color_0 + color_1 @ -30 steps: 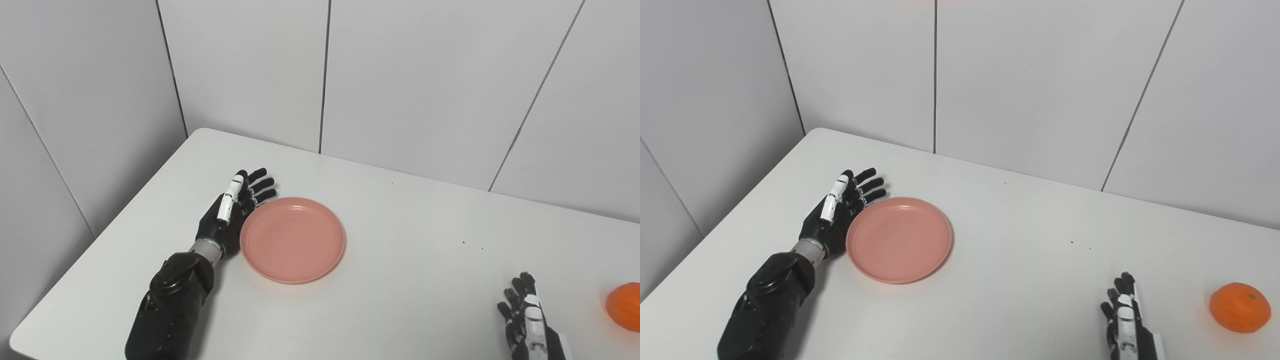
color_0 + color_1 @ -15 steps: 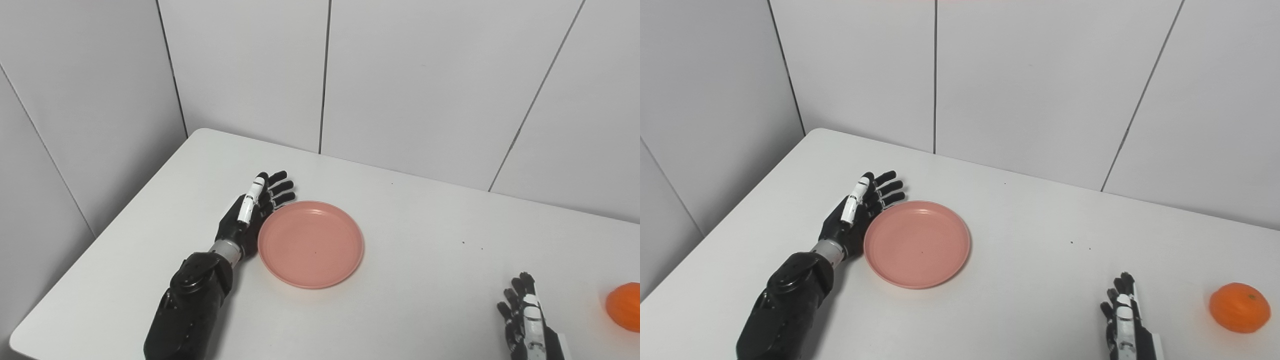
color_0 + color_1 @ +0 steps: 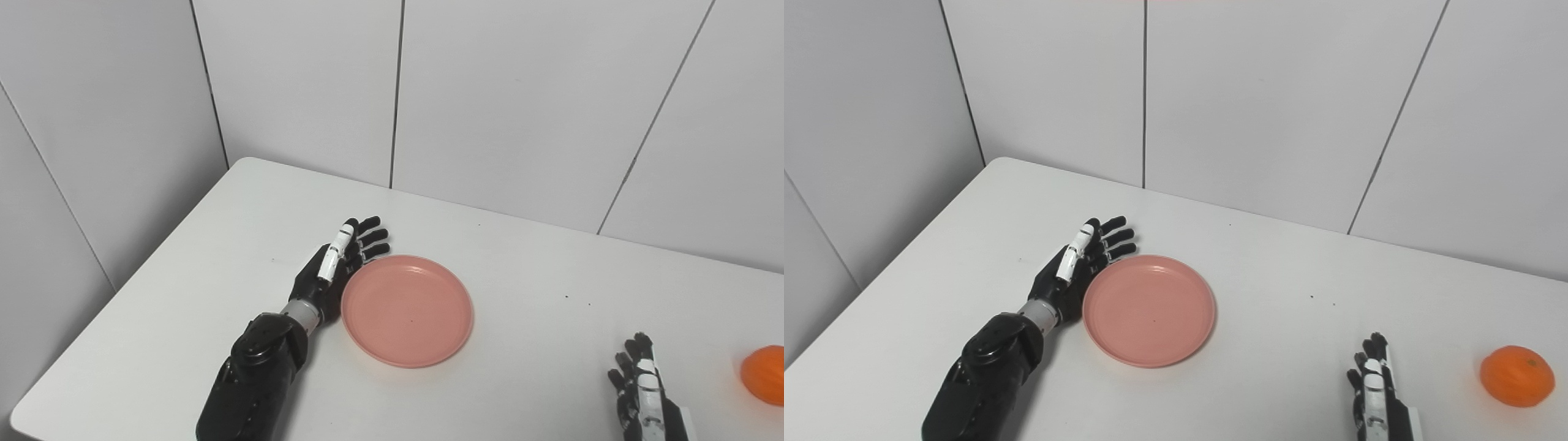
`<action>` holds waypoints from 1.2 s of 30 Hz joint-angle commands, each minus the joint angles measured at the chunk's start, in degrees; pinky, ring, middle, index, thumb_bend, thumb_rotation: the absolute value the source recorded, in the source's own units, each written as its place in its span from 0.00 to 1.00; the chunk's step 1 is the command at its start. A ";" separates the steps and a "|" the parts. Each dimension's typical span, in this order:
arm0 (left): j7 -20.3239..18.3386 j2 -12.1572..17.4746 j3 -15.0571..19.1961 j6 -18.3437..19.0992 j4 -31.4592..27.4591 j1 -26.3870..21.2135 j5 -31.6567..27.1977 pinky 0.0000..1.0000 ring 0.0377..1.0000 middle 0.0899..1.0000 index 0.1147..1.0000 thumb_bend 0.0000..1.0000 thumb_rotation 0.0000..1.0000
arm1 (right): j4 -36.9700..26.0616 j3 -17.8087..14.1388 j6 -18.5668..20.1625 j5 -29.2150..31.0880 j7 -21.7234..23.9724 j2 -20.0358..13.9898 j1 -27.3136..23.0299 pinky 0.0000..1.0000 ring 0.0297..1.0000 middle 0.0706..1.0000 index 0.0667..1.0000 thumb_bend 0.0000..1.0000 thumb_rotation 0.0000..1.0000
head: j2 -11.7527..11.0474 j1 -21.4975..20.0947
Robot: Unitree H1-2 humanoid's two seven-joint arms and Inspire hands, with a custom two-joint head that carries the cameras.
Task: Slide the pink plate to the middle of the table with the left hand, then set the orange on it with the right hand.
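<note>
The pink plate point(image 3: 407, 310) lies flat and empty on the white table point(image 3: 539, 288), left of its middle. My left hand point(image 3: 334, 266) is open, fingers straight, resting on edge with its palm against the plate's left rim. The orange point(image 3: 1516, 384) sits near the table's right side, cut by the frame edge in the left eye view point(image 3: 765, 375). My right hand point(image 3: 1373, 386) is open and empty at the bottom of the picture, left of the orange and apart from it.
White panelled walls stand behind the table and along its left side. The table's rounded front-left corner point(image 3: 27, 407) is near my left forearm point(image 3: 257, 373). A few small dark specks point(image 3: 566, 297) mark the tabletop.
My left hand has pushed the pink plate to the right and slightly toward me, staying against its left rim. The right hand and the orange have not moved.
</note>
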 commanded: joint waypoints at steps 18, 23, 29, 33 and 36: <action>0.11 -6.25 -5.03 2.55 -3.96 0.09 2.58 0.83 0.85 0.85 0.83 0.35 1.00 | -2.77 1.04 0.73 -1.83 -1.57 1.78 -0.77 0.99 0.98 0.99 0.99 0.22 1.00 | 1.46 -4.29; -0.40 -7.59 -6.66 2.04 -3.49 0.40 3.51 0.82 0.84 0.85 0.83 0.38 1.00 | -3.37 0.97 1.35 -1.90 -1.66 2.07 -1.06 1.00 0.98 1.00 1.00 0.21 1.00 | 2.18 -5.13; 0.10 -9.92 -8.09 2.10 -3.56 1.02 4.35 0.82 0.85 0.85 0.83 0.39 1.00 | -3.48 0.90 1.14 -2.21 -2.08 2.47 -1.36 0.99 0.98 0.99 0.99 0.23 1.00 | 2.67 -6.01; 0.33 -11.38 -9.10 1.97 -4.02 1.73 5.24 0.83 0.85 0.85 0.83 0.39 1.00 | -3.64 0.76 1.38 -2.63 -2.69 2.81 -1.67 0.99 0.98 0.99 0.99 0.24 1.00 | 3.08 -7.04; 0.24 -12.35 -9.31 2.12 -4.59 2.25 5.29 0.82 0.85 0.85 0.83 0.39 1.00 | -3.80 0.55 1.57 -2.40 -2.73 3.01 -1.81 1.00 0.99 0.99 0.99 0.27 1.00 | 3.41 -7.93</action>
